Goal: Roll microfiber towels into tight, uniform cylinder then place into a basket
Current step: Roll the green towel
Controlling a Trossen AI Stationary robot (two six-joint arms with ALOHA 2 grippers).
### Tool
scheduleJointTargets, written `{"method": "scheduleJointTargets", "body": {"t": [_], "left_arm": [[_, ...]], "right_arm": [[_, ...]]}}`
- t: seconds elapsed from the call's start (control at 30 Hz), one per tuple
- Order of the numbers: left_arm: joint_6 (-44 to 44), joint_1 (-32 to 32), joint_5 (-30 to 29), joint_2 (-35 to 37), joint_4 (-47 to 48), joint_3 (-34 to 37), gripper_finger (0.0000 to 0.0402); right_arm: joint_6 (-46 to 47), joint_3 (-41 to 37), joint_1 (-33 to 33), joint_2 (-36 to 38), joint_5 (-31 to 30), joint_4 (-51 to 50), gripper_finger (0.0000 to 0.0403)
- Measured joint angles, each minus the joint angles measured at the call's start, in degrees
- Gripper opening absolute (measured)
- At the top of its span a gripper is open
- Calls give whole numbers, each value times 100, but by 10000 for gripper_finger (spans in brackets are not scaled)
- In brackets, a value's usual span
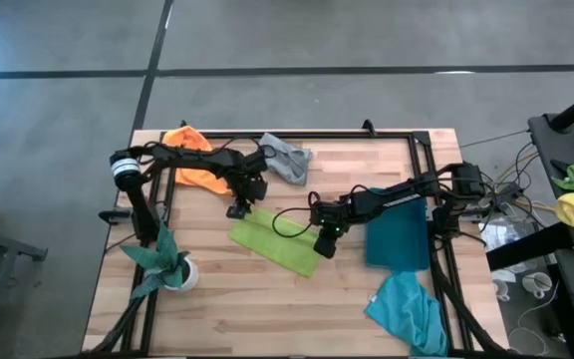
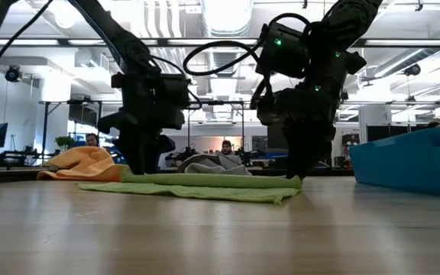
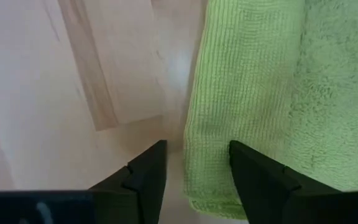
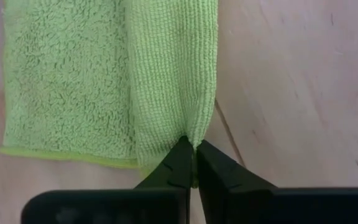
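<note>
The lime green towel [image 1: 275, 242] lies flat near the middle of the tabletop [image 1: 267, 309], stretched slantwise, with one long edge folded over into a narrow band. Both arms are down on it, one at each end of that band.

The right end effector [image 4: 195, 149] has its fingers pinched tight together on the corner of the folded band, the cloth puckering where it goes in between them. The left end effector [image 3: 197, 163] stands at the other end of the towel with its two fingers partly apart; the towel's folded corner sits in the gap, against one finger, and I cannot tell whether it is truly gripped.

The teal-blue basket [image 1: 399, 232] sits toward the right edge of the tabletop, partly under the right arm. The turquoise towel [image 1: 407, 312] is bunched near the front right corner, partly over the edge. The orange towel [image 1: 193, 160] is heaped at the far left corner and the grey towel [image 1: 287, 160] lies crumpled along the far edge. A leafy plant in a white pot [image 1: 172, 265] stands by the left edge.
</note>
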State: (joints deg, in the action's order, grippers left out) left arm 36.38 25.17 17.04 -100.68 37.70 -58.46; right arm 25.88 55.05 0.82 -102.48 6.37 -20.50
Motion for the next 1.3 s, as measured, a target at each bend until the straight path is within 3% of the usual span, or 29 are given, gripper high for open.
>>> {"method": "scheduleJointTargets", "body": {"t": [0.13, 0.3, 0.43, 0.67, 0.83, 1.07, 1.3], "left_arm": [[-2, 7, 40, -102, -41, -9, 108], [-101, 2, -54, -60, -12, -27, 13], [-152, -1, -367, 157, -17, -73, 3], [-743, -47, -579, 619, -947, 375, 1], [-901, -272, -1045, 910, -1607, 947, 1], [-913, -448, -1712, 1710, -2207, 1546, 0], [-896, -667, -1789, 2302, -2869, 2239, 0]], "right_arm": [[-277, 0, -11, 4, -27, -32, 10], [-487, 0, -11, 11, -329, -73, 9], [-794, -2, -9, 84, -749, -228, 9], [-2070, -36, -2, 419, -2566, -701, 9], [-2911, -117, 3, 420, -3479, -625, 9], [-3048, -127, 265, 446, -3652, -617, 9], [-2760, -151, 538, 407, -3665, -500, 9]]}}
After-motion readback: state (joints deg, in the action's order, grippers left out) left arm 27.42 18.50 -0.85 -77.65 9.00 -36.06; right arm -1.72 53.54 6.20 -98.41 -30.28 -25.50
